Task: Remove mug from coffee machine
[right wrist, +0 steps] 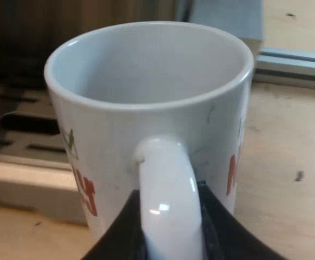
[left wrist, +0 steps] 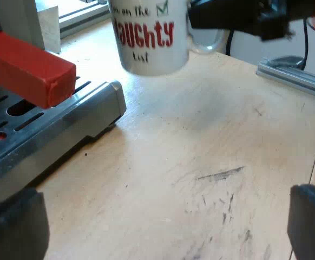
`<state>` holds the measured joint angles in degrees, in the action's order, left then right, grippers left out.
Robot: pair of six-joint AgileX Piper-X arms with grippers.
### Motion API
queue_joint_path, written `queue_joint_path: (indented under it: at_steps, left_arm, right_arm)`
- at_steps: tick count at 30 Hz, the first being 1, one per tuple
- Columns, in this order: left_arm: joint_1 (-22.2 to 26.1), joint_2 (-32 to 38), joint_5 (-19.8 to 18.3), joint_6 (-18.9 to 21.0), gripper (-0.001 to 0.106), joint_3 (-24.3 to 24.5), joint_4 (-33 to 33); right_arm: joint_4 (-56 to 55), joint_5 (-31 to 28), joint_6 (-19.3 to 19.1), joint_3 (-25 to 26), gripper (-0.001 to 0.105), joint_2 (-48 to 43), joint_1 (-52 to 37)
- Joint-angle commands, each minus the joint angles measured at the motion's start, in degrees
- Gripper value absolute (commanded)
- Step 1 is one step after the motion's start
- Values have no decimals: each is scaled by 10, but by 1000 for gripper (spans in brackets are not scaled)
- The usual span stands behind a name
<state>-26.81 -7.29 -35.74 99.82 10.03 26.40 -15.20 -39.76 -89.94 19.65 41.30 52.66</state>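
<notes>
Clamping the handle (right wrist: 165, 200) of the white mug (right wrist: 157, 76), my right end effector (right wrist: 171, 230) holds it upright just off the machine's drip tray (right wrist: 17, 135). My left end effector (left wrist: 163, 227) is spread wide over the table (left wrist: 201, 179); farther off, the mug hangs beside the tray's corner.

Glossy white ceramic mug (right wrist: 146, 76); matt, scuffed wood table (left wrist: 201, 162); brushed metal drip tray (left wrist: 57, 124).

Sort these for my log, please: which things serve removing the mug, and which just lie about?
Job: mug, right end effector shut on its handle, machine's drip tray.
Lying about: red handle end, wooden table, left end effector open over the table.
</notes>
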Motion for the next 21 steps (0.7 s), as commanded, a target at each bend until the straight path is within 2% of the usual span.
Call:
queue_joint_path:
  at_steps: [1, 4, 8, 12, 15, 18, 19, 21]
  left_arm:
    - [-3, -2, -10, 6, 90, 2, -10]
    - [-3, -2, -10, 6, 90, 2, -10]
    - [-3, -2, -7, 6, 90, 2, -11]
    - [-3, -2, 18, 6, 90, 2, -11]
    - [-3, -2, 36, 6, 90, 2, -11]
    - [-3, -2, 55, 6, 90, 2, -11]
    - [-3, -2, 62, 6, 90, 2, -11]
    - [-3, -2, 73, 6, 90, 2, -11]
  right_arm:
    - [25, -2, 2, 9, 0, -6, -35]
    - [25, 46, 2, 9, 0, -6, -95]
    - [25, 67, -3, 9, 0, -6, -152]
    - [25, 88, -3, 8, 0, -2, -217]
    - [58, 134, -5, -2, 0, 8, -253]
    - [144, 195, -45, -32, 0, 26, -276]
    - [184, 205, -62, -45, 0, 36, -281]
    - [232, 206, -73, -60, 0, 50, -285]
